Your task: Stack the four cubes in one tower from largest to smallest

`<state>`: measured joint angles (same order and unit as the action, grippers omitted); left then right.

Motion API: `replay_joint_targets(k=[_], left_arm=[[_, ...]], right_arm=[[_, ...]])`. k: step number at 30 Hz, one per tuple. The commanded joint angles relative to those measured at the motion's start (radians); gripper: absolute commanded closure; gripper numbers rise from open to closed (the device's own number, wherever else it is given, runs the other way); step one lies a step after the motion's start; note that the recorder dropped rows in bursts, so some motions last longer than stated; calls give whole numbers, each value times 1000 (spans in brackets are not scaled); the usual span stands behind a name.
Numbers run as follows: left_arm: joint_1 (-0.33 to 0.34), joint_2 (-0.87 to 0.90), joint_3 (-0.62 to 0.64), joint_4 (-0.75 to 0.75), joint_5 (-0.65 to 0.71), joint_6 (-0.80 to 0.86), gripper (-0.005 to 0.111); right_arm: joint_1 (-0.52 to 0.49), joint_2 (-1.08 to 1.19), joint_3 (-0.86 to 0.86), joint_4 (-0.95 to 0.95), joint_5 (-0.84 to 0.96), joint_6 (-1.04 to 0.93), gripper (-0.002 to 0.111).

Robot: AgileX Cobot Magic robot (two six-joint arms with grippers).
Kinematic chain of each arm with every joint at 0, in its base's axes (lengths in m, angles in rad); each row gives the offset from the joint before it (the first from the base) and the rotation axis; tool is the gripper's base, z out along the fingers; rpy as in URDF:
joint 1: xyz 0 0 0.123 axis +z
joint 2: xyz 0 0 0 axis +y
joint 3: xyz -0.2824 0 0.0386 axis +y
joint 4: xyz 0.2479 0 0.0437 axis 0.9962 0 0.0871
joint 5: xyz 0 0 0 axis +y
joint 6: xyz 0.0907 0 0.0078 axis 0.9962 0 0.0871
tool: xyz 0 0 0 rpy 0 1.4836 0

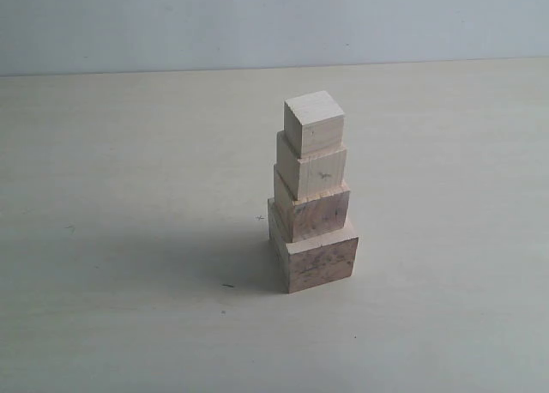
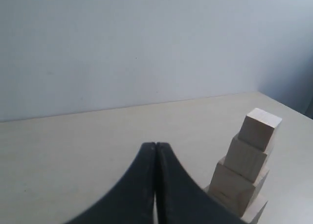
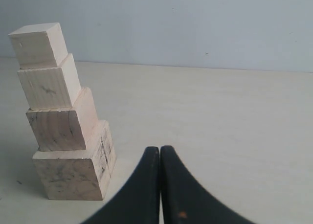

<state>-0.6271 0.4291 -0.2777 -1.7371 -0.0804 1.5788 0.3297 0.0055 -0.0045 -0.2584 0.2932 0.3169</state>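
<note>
Tower (image 1: pixel 313 191) stood complete, off to one side of left gripper (image 2: pixel 155 146), likewise right gripper (image 3: pixel 160 149), both closed, empty

Surfaces as I read them from my station:

1. Largest cube (image 1: pixel 319 257) and second cube (image 1: pixel 314 211): bare wood, pinkish-tan, matt, peppered with dark specks; faces cut smooth, no gloss.
2. Third cube (image 1: pixel 314 170) and smallest cube (image 1: pixel 315 123): paler beige wood, matt, fine straight grain; one small dark mark on the third.
3. Right gripper (image 3: pixel 160 148): black fingers, smooth, faint dull sheen (plastic or rubber, I cannot tell which). Items 1 and 2 stand beyond its tips, off to one side.
4. Left gripper (image 2: pixel 155 145): same smooth black finish.
5. Table (image 1: pixel 129 307): pale wood-look top, smooth, matt, faint grain, a few tiny dark marks.
6. Wall (image 1: pixel 257 24): plain, pale, matt.
</note>
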Motion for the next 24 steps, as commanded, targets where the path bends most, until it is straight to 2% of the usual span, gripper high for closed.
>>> replay_joint_targets(k=[1, 8, 18, 20, 21, 22, 23, 24], left_arm=[[1, -51, 24, -7, 0, -8, 107], [107, -112, 59, -7, 113, -8, 107], [120, -115, 90, -7, 137, -10, 107], [120, -123, 103, 37, 192, -143, 107], [120, -147, 100, 306, 207, -430, 107], [120, -160, 100, 487, 207, -645, 107], [120, -181, 100, 873, 214, -1084, 107], [120, -189, 100, 1011, 214, -1261, 107]], right_arm=[[-5, -5, 4, -2, -3, 3, 108], [-5, -5, 4, -2, -3, 3, 108], [-5, -5, 4, -2, -3, 3, 108], [-5, -5, 4, -2, -3, 3, 108], [-5, -5, 4, -2, -3, 3, 108], [-5, -5, 4, -2, -3, 3, 108], [-5, -5, 4, -2, -3, 3, 108], [-5, -5, 4, -2, -3, 3, 108]])
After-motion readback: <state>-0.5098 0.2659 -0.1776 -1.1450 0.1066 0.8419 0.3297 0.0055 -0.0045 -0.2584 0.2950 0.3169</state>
